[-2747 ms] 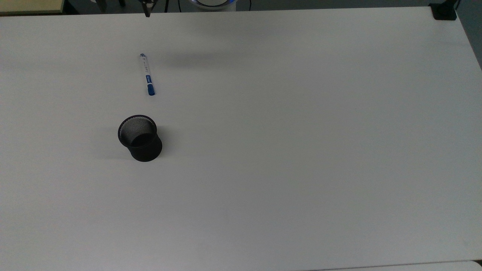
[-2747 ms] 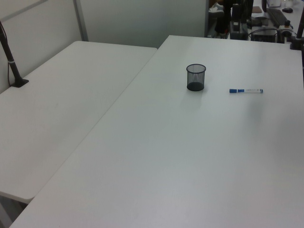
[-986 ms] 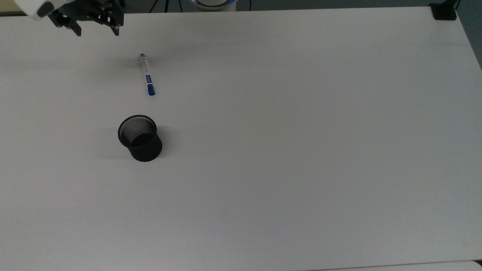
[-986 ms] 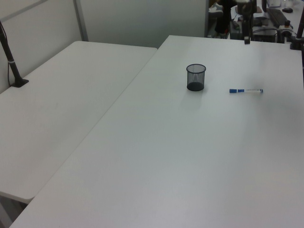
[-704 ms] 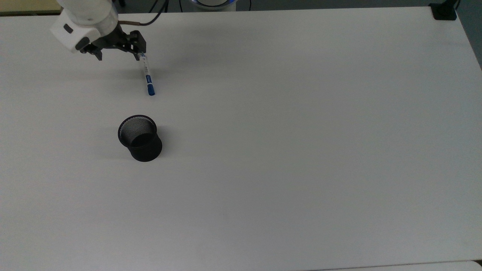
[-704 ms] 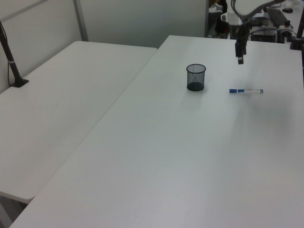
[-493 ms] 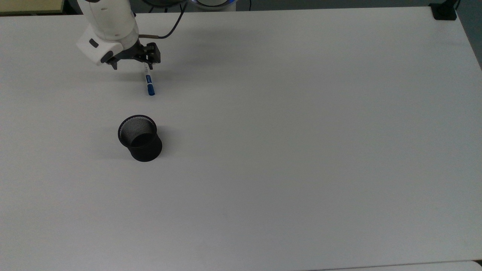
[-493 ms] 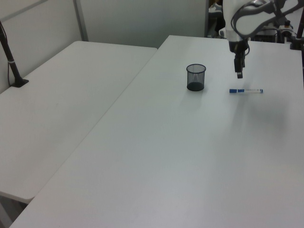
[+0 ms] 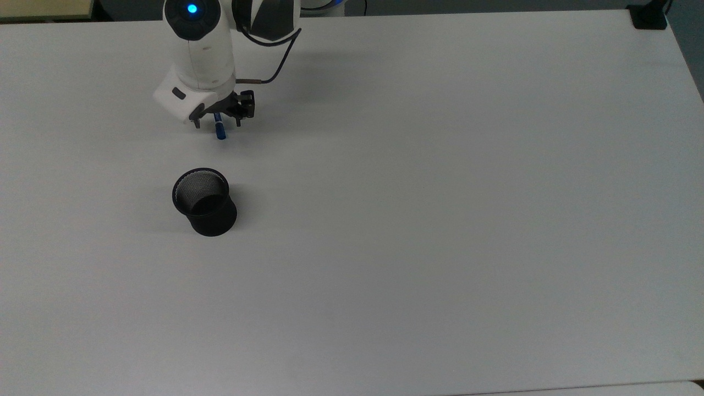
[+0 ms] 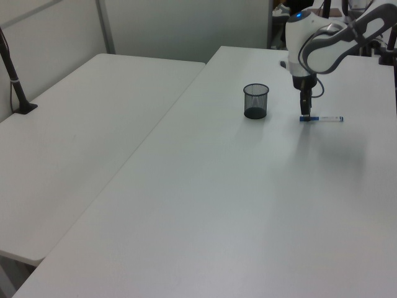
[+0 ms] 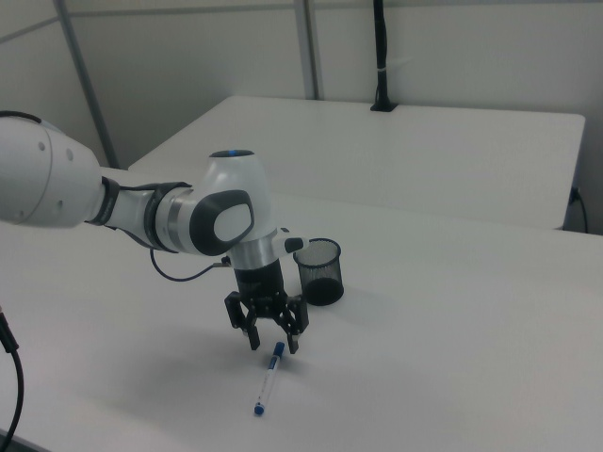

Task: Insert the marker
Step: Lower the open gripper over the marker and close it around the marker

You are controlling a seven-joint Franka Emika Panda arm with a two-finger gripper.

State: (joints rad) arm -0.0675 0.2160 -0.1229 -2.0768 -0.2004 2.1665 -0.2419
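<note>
The claw (image 11: 270,340), fingers spread, is hanging just over the marker's (image 11: 268,375) capped end on the counter (image 11: 452,377), near the cup (image 11: 319,270); gripping so far off-centre risks tipping it.

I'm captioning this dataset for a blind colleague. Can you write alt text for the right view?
A white robot arm's open gripper hovers over the blue-capped end of a marker lying on a white table. A black mesh cup stands upright just beyond it.
</note>
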